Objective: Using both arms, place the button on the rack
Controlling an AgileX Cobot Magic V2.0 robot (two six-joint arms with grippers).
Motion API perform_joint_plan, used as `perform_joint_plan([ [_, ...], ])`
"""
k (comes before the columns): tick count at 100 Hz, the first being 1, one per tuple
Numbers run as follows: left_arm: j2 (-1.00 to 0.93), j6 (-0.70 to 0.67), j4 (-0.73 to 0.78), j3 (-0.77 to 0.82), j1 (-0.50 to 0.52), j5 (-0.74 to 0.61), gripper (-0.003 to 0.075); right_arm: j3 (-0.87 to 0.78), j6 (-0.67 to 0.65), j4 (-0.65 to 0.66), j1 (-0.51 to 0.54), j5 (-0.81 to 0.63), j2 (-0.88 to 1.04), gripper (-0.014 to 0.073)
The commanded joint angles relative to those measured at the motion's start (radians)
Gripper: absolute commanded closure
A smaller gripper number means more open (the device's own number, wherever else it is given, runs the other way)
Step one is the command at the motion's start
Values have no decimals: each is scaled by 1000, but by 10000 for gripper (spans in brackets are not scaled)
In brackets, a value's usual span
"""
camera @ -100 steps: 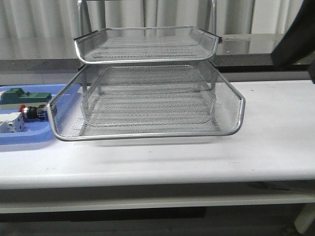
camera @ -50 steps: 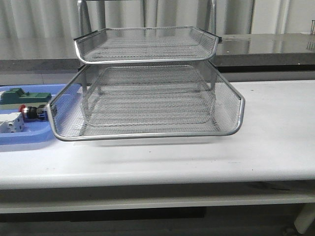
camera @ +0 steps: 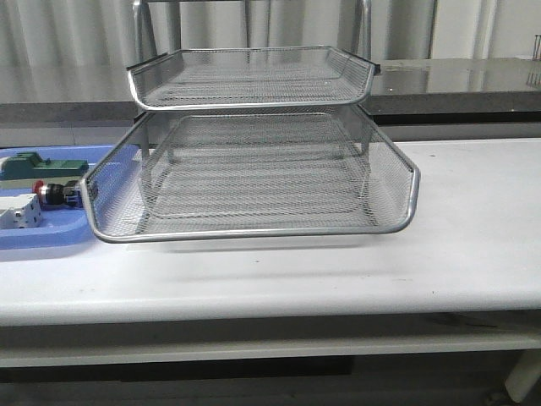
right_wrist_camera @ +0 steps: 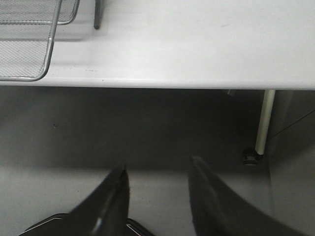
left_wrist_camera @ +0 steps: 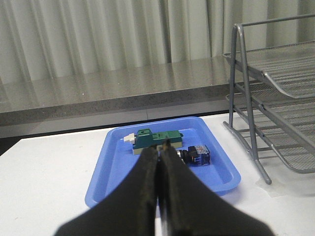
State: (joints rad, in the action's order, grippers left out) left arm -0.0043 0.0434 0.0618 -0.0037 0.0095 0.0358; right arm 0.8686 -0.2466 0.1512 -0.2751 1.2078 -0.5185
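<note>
- Front view: the rack (camera: 254,144) fills the middle of the frame, standing on the white counter (camera: 456,245); its lower mesh tray is pulled forward past the upper one, and both trays hold nothing.
- At the left edge of the frame lies a blue tray (camera: 42,233), touching or just beside the rack's lower tray.
- In the blue tray the button (camera: 52,193) lies on its side, red head toward the left, near the rack's left corner.
- A green block (camera: 40,166) lies behind the button and a white box (camera: 20,211) just in front of it, at the frame's left edge.
- No arm shows in this view.
- Left wrist view: the left end effector (left_wrist_camera: 160,150) sits at the lower middle of the frame, its black fingers (left_wrist_camera: 145,172) pressed together with nothing between them.
- It is above the near part of the blue tray (left_wrist_camera: 118,162), its tips in line with the green block (left_wrist_camera: 156,138).
- The button (left_wrist_camera: 196,155) lies just right of the fingertips, apart from them; its blue rear block shows.
- The rack (left_wrist_camera: 275,98) stands at the right of the frame.
- Right wrist view: the right end effector (right_wrist_camera: 157,169) is at the bottom of the frame, fingers (right_wrist_camera: 115,196) spread apart and holding nothing.
- It hangs off the counter (right_wrist_camera: 197,44), over the grey floor (right_wrist_camera: 147,128).
- A corner of the rack (right_wrist_camera: 29,39) shows at the upper left, and a table leg (right_wrist_camera: 263,123) at the right.
</note>
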Motion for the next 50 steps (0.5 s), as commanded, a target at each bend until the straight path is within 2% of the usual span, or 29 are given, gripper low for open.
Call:
perform_joint_plan([
  [1, -32, -12, -7, 56, 1, -88, 741, 36, -2, 21, 6, -19, 19, 372],
  [28, -32, -12, -7, 56, 1, -88, 741, 36, -2, 20, 6, 19, 33, 654],
  [50, -32, -12, -7, 56, 1, -88, 741, 36, -2, 20, 6, 18, 33, 662],
])
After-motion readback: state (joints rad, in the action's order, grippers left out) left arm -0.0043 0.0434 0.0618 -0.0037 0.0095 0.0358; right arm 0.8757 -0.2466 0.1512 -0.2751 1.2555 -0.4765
